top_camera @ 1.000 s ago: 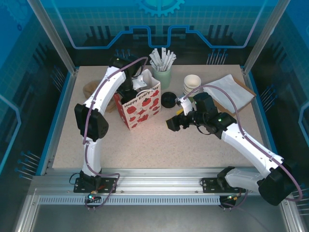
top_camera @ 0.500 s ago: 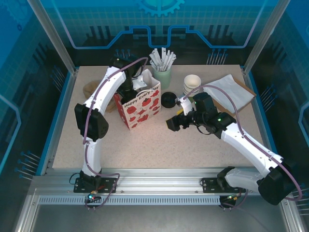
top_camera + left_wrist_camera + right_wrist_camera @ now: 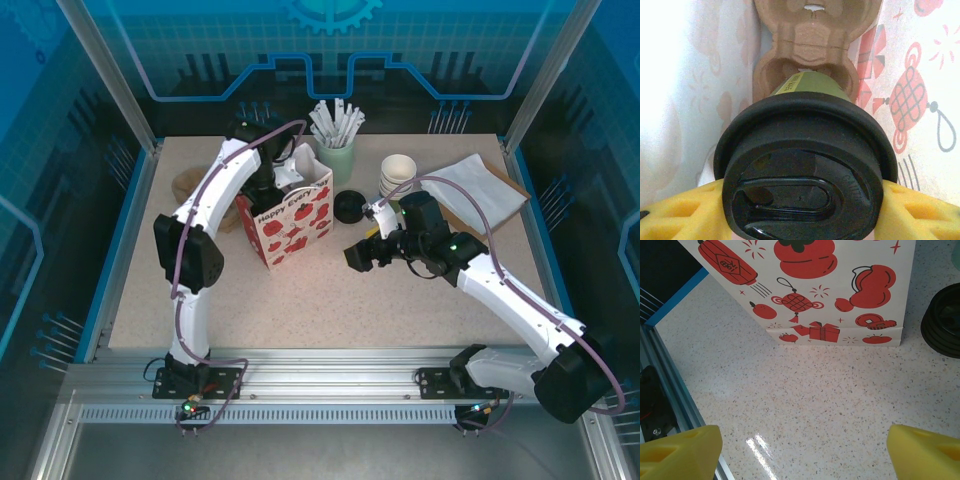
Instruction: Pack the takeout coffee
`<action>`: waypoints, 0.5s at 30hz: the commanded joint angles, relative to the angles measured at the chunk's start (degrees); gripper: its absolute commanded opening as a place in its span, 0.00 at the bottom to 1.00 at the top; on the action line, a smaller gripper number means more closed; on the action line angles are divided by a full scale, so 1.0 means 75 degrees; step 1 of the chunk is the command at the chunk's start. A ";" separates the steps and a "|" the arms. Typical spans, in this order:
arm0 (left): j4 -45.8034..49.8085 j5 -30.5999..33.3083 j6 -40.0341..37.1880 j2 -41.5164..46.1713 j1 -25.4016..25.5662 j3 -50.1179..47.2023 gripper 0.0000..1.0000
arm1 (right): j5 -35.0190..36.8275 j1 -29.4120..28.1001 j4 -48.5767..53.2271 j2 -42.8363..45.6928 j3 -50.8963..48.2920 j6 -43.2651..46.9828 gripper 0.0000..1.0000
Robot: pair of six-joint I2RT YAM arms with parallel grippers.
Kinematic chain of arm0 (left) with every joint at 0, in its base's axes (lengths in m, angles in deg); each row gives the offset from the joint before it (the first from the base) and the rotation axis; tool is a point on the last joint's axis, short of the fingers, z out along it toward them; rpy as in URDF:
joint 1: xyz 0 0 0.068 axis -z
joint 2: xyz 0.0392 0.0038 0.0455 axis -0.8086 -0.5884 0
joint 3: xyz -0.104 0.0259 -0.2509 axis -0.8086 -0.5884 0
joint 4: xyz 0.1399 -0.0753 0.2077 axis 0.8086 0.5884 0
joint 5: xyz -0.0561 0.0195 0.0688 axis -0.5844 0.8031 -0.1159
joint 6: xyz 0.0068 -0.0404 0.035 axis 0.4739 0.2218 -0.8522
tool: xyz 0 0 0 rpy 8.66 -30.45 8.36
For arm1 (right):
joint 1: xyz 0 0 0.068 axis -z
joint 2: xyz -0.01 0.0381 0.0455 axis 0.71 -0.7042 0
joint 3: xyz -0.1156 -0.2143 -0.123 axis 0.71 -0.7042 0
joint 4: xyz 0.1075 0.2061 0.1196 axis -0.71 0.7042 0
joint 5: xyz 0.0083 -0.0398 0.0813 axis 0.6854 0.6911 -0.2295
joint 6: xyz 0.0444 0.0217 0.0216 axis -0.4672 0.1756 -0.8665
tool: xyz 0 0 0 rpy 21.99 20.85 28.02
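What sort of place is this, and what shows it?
Probably a robot test cell staged as a coffee takeout counter: stacked paper cups, black lids and a printed paper bag on a metal-framed table.

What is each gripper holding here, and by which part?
The left gripper grips the coffee cup by the sides of its lid. The right gripper holds nothing.

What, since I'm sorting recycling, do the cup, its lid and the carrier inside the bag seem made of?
The cup: likely paper, matte olive-green wall with a printed label. The lid: black plastic, slightly glossy, moulded ridges. The carrier: probably moulded pulp, dull brown, fibrous-looking.
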 commanded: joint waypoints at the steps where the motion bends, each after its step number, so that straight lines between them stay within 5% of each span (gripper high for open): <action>1: 0.0307 0.0027 -0.0014 0.0402 -0.0100 -0.0095 0.48 | -0.0022 -0.0132 0.0012 -0.0030 -0.0055 0.0100 0.87; 15: 0.0282 0.0109 -0.0001 0.0048 -0.0116 -0.0136 0.48 | -0.0069 -0.0143 0.0021 -0.0142 0.0004 0.0096 0.87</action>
